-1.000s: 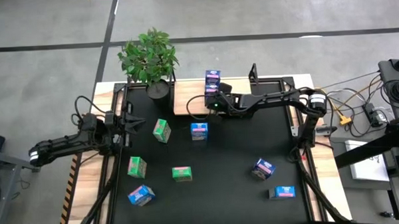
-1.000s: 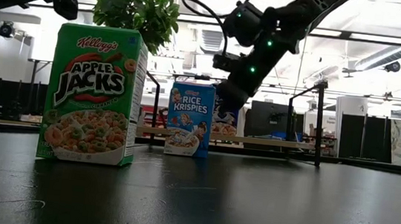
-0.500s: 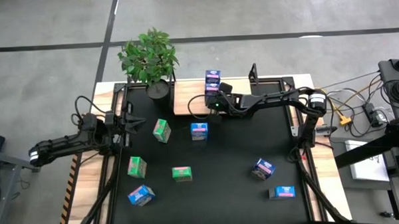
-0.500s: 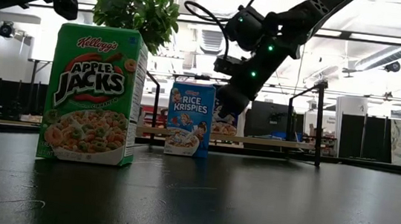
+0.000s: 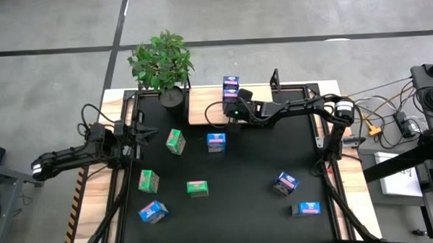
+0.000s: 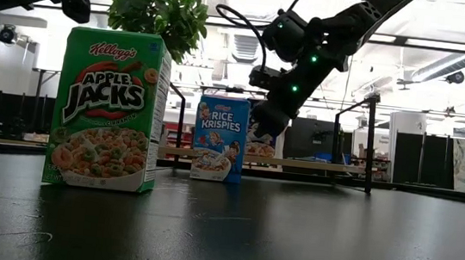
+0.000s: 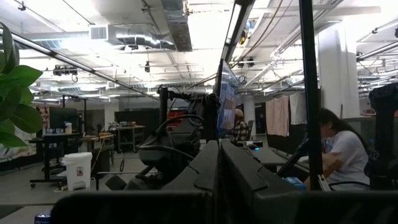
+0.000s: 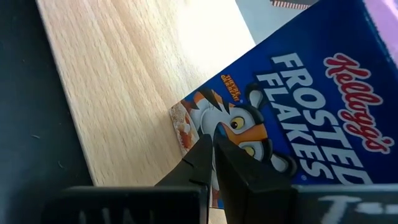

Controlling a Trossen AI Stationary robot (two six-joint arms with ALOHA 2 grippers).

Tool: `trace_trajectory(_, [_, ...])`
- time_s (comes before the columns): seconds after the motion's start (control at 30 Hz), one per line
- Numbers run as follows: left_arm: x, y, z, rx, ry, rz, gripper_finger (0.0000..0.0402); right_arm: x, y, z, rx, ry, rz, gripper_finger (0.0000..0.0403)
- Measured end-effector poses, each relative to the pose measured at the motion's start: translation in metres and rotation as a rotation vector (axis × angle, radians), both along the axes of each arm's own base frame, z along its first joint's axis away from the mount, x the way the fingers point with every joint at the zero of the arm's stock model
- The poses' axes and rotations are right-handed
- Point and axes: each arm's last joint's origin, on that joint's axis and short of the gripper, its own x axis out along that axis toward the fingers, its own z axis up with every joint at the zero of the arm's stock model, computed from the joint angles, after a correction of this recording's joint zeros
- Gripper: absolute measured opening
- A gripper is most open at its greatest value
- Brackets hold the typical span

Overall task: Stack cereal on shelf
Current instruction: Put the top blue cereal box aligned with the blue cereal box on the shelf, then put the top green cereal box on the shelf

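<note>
A blue Frosted Flakes carton [image 5: 231, 85] stands upright on its bottom end on the pale wood shelf [image 5: 202, 111] at the table's far side. My right gripper [image 5: 231, 103] is shut, right in front of it; the right wrist view shows the gripper [image 8: 210, 142], the carton [image 8: 298, 112] and the board [image 8: 137, 81]. Several other cartons stand or lie on the black mat: green ones [image 5: 175, 141] [image 5: 148, 181] [image 5: 197, 187] and blue ones [image 5: 216, 142] [image 5: 153, 211] [image 5: 285, 182] [image 5: 307, 208]. My left gripper [image 5: 146, 132] is shut and empty at the mat's left edge. My right gripper's shut fingertips [image 8: 202, 146] stand at the carton's printed front face [image 8: 242, 134], near its lower end. They come from the table's near side, slanting down. I cannot tell whether they touch it. The carton stands upright on the shelf.
A potted plant [image 5: 162, 62] stands at the far left corner beside the shelf. In the low view a green Apple Jacks carton [image 6: 109, 110] stands near, a blue Rice Krispies carton [image 6: 219, 137] farther back. A black frame borders the mat.
My right gripper has come down a little in front of the shelf. The blue carton stays standing where it was.
</note>
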Motion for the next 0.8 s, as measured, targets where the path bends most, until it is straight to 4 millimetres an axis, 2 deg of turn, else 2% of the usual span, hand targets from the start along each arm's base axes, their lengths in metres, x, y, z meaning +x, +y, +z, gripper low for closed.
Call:
trace_trajectory(0.2, [0.000, 0.000, 0.000, 0.000, 0.000, 0.000, 0.0001, 0.000, 0.001, 0.000, -0.003, 0.006, 0.007, 0.0011])
trace_trajectory(0.33, [0.000, 0.000, 0.000, 0.000, 0.000, 0.000, 0.0001, 0.001, 0.010, 0.005, -0.004, -0.003, 0.028, 0.0011])
trace_trajectory(0.57, [0.000, 0.000, 0.000, -0.046, -0.001, -0.020, 0.0001, -0.002, 0.037, 0.041, -0.013, -0.087, 0.088, 0.0011])
trace_trajectory(0.8, [-0.001, 0.000, 0.002, -0.122, -0.026, -0.057, 0.0001, -0.018, 0.066, 0.080, -0.027, -0.217, 0.154, 0.0011])
